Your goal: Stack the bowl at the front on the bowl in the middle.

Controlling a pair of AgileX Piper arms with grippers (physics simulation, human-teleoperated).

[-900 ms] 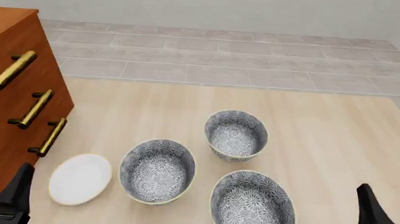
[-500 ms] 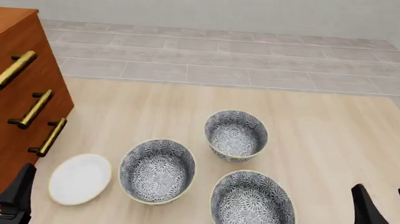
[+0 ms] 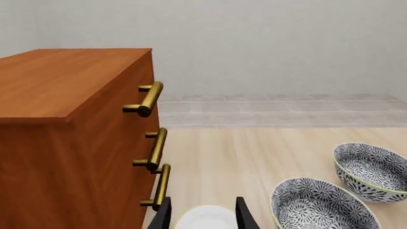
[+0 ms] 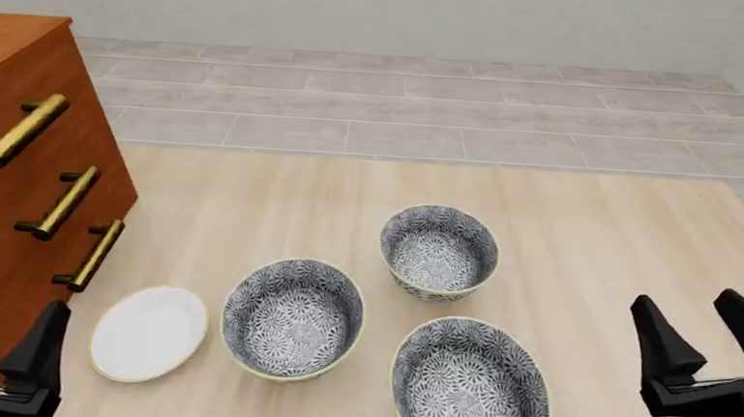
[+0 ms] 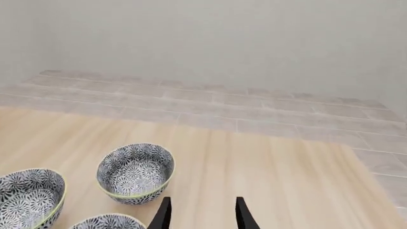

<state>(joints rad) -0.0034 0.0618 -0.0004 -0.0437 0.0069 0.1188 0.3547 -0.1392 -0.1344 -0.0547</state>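
- Sim render of a home dining or kitchen corner, not a real room.
- Pale wood table (image 4: 603,232) set with patterned bowls (image 4: 439,249) and a white plate (image 4: 148,332).
- Wooden drawer cabinet (image 4: 11,196) with brass handles (image 4: 65,202) stands on the table's left side.
- Grey tiled floor (image 4: 417,105), plain pale wall (image 4: 384,15) behind.
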